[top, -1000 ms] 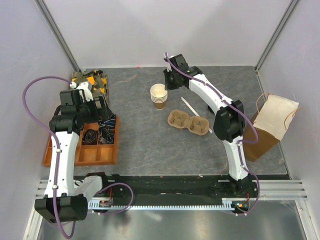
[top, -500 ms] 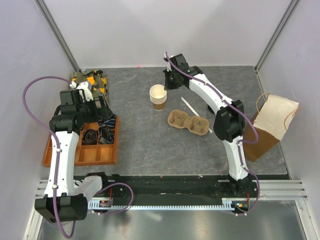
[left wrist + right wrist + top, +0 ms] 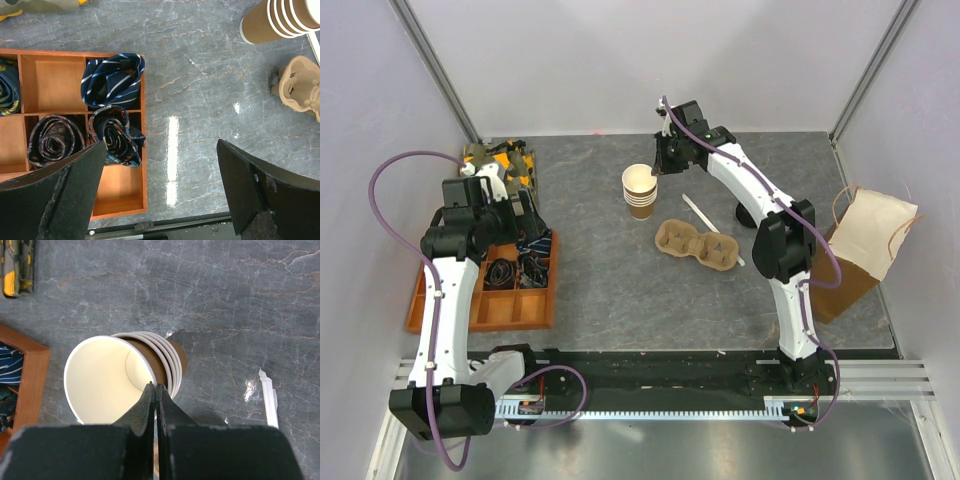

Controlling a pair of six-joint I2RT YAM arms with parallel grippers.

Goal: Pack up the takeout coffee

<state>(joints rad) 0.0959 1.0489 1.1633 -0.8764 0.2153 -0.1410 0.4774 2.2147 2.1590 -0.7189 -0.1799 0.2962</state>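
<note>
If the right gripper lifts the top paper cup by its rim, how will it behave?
The top cup looks empty, probably light. Its thin paper wall, pinched by the right gripper, may dent. The nested cups below might cling and lift too.

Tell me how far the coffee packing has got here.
Done: nothing packed; the cup carrier is empty. In hand: the right gripper pinches the rim of the top cup of the stack; the left gripper hangs open. Left, probably: seat the cup in the carrier, then bag it.
</note>
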